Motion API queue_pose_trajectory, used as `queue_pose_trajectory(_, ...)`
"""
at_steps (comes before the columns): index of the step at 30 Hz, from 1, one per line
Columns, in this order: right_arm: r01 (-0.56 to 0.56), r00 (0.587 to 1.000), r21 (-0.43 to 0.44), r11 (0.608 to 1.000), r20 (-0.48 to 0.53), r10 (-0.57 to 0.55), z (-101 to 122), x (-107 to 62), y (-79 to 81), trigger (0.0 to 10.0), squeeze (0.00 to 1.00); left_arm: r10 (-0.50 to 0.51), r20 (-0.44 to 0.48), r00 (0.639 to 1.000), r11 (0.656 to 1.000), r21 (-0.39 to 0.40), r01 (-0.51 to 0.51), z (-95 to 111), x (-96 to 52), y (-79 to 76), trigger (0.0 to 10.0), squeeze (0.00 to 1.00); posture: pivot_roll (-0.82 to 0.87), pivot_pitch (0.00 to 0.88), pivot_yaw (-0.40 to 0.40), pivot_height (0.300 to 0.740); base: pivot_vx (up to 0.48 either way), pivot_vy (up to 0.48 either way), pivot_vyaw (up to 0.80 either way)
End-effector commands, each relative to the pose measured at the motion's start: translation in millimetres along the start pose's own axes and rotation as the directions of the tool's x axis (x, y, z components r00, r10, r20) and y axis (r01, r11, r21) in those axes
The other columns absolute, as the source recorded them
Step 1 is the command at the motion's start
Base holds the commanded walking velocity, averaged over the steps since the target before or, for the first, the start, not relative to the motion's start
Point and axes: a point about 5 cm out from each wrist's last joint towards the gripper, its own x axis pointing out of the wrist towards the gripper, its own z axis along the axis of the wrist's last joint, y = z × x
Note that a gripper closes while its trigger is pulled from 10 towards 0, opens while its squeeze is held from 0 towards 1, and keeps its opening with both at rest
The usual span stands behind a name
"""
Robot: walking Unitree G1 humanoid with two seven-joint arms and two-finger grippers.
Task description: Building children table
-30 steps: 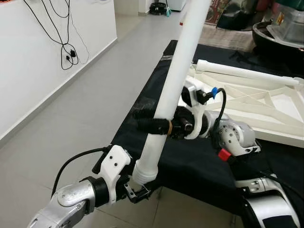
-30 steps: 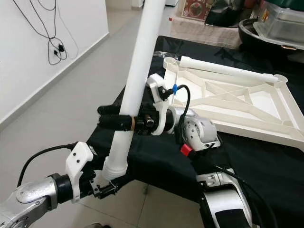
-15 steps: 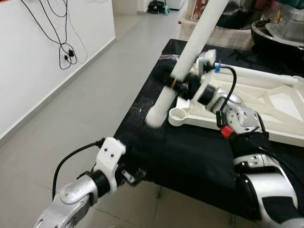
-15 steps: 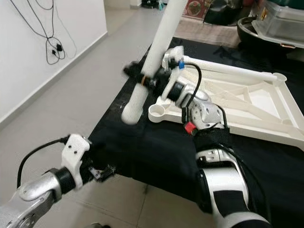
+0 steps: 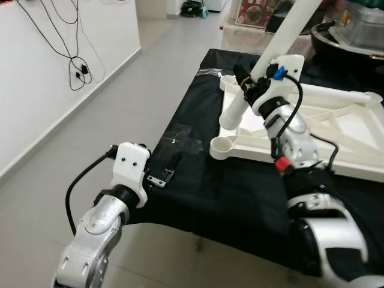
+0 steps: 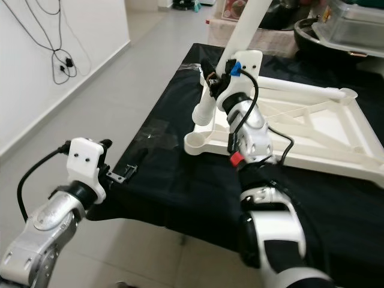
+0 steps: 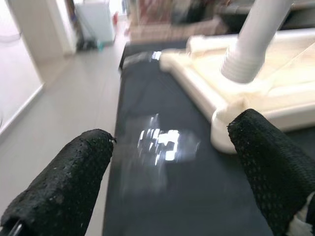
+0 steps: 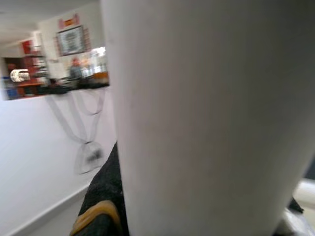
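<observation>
Holding: the white table leg (image 5: 273, 51) is clamped in the right hand (image 5: 251, 81), tilted, its ribbed lower end (image 5: 230, 120) hanging just above the near-left corner of the frame.
Table frame: the white upturned tabletop frame (image 5: 336, 129) lies flat on the surface, with round sockets at its corners; one socket (image 5: 221, 146) sits just below and beside the leg's end (whether they touch, I cannot tell).
Right hand: fingers closed around the leg's shaft; the wrist view shows the white tube pressed close against the lens (image 8: 197, 118).
Left hand: the left hand (image 5: 159, 178) hovers above the near-left edge of the surface, its two black fingers (image 7: 64, 191) spread wide with nothing between them, well apart from the leg.
Surface: a black cloth-covered surface (image 5: 228, 198) carries the frame; a shiny patch of tape (image 5: 183, 135) lies on it.
Surroundings: grey tiled floor (image 5: 90, 120), white wall with dangling black cables (image 5: 75, 51).
</observation>
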Motion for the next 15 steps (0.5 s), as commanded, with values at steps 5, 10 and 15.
queue_pose_trajectory(5, -0.005, 0.998, -0.017, 1.0, 0.068, 0.006, 7, 2.7, 12.9, 10.0, 0.0, 0.041, 0.014, 0.999, 0.999, 0.016, -0.041, -1, 4.3, 1.1, 10.0, 0.0, 0.11, 0.064, -0.05, 0.74, 0.256, 0.0, 0.0)
queue_pose_trajectory(10, -0.03, 0.997, 0.005, 1.0, 0.075, 0.03, 8, 4.5, 19.4, 10.0, 0.0, 0.048, 0.012, 0.999, 0.998, 0.031, -0.048, -3, 5.0, 1.9, 10.0, 0.0, 0.11, 0.069, -0.052, 0.74, 0.285, 0.0, 0.0)
queue_pose_trajectory(15, -0.034, 0.997, 0.015, 0.999, 0.072, 0.033, 7, 4.8, 22.4, 10.0, 0.0, 0.049, 0.016, 0.999, 0.998, 0.049, -0.049, -3, 4.7, 2.5, 10.0, 0.0, 0.11, 0.072, -0.051, 0.74, 0.322, 0.0, 0.0)
